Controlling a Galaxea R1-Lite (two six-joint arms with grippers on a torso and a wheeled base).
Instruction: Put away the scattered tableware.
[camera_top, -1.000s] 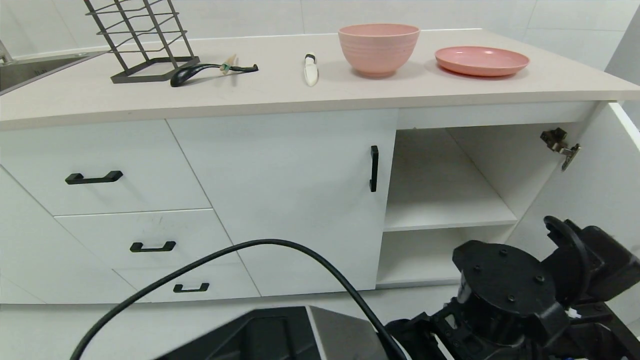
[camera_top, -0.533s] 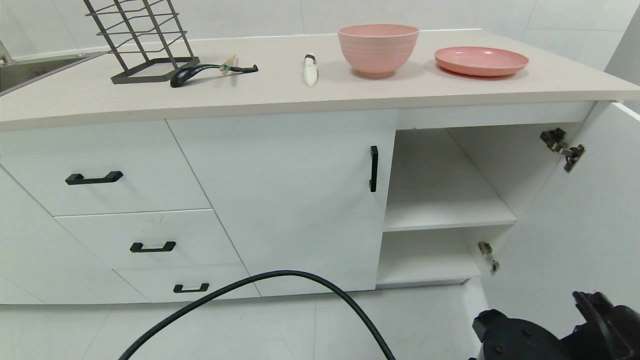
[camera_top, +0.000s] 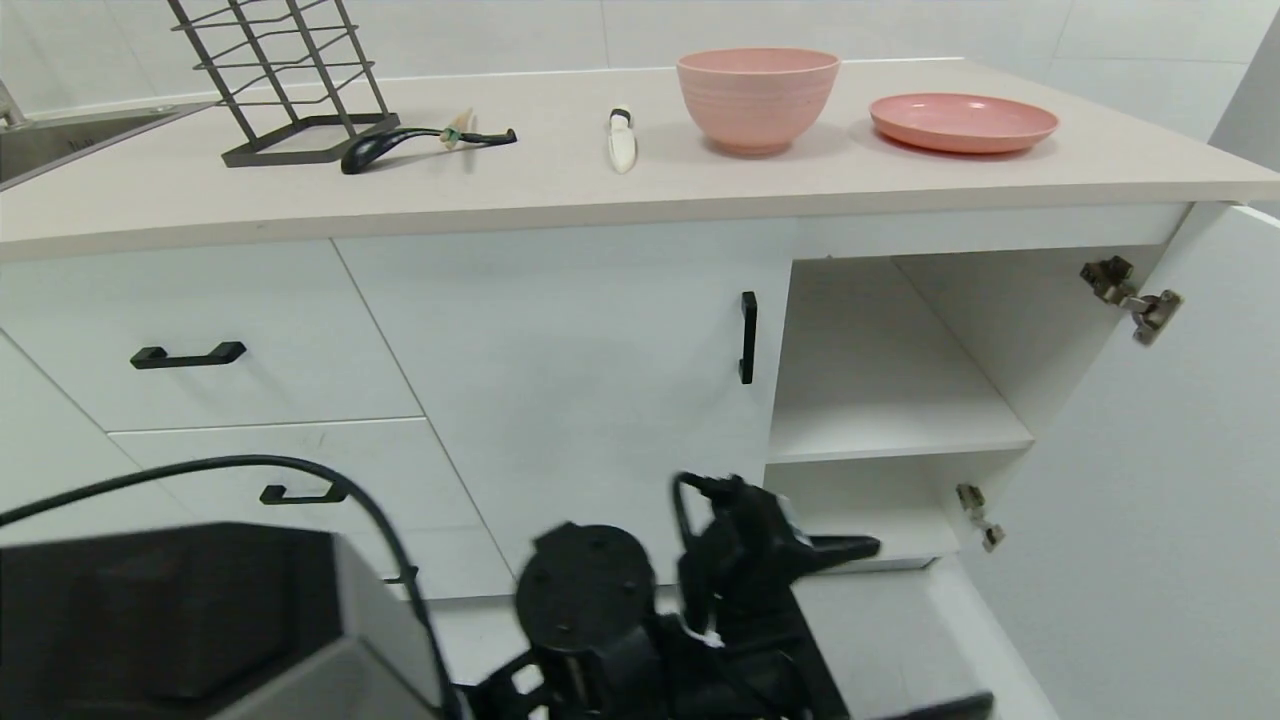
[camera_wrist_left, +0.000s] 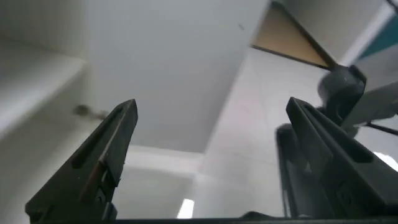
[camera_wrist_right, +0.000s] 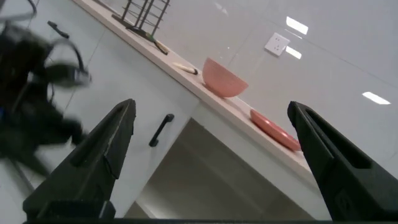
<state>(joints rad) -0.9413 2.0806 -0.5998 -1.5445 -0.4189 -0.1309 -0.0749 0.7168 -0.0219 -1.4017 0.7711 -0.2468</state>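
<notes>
the left hand (camera_wrist_left: 210, 106) and the right hand (camera_wrist_right: 210, 107) both hang released and spread wide, while the pink bowl (camera_top: 757, 95) and pink plate (camera_top: 963, 120) sit well above and beyond them on the table (camera_top: 560, 190), probably light, stiff and smooth, best pinched at the rim.

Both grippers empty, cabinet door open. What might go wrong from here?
1. The open cabinet door juts out on the right; an arm rising toward the pink plate might clip it or its hinge.
2. The black cable loops right by a drawer handle; it may snag.
3. The pink bowl is wide; the open right gripper probably must pinch its rim, which could slip.
</notes>
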